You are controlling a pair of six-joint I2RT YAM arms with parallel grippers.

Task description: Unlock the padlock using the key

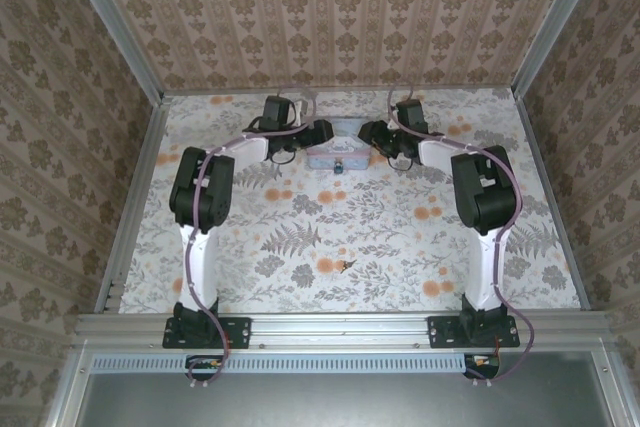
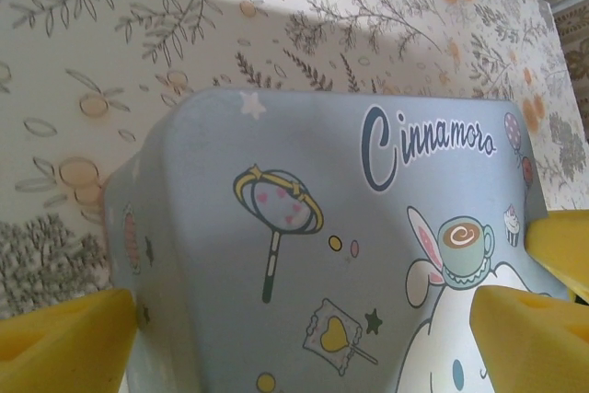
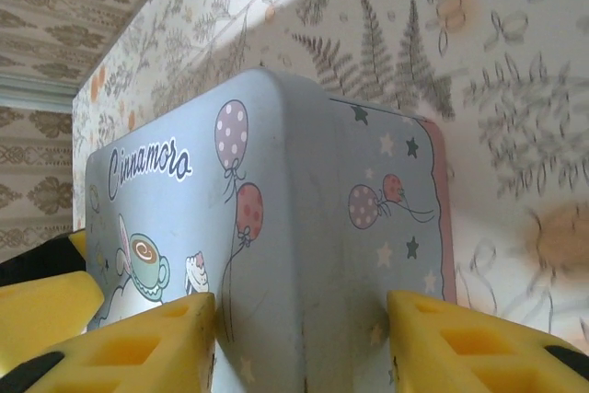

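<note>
Top external: key [image 1: 347, 266] lies loose at lower centre, untouched. It is well apart from the padlock [image 1: 340, 165] at upper centre, on the near side of the tin [image 1: 335, 150].

Left wrist: left gripper [image 2: 304, 306], jaws wide apart astride the tin.

Right wrist: right gripper [image 3: 299, 306] flanks the tin's end; cannot tell whether it is clamped.

Judged: unlocking not begun.

Noted a pale blue tin [image 2: 276, 190] between the jaws, edged in pink and printed with white stars, spotted pink balloons, a teal cup and navy script. Noted yellow fingers [image 2: 64, 342] flanking it. Beyond the jaws, saw a white tablecloth [image 3: 515, 89] patterned with grey ferns and orange blotches. Just before them, picked out a dark teal padlock [image 1: 340, 165]; well short of them, a brownish key [image 1: 348, 266].
</note>
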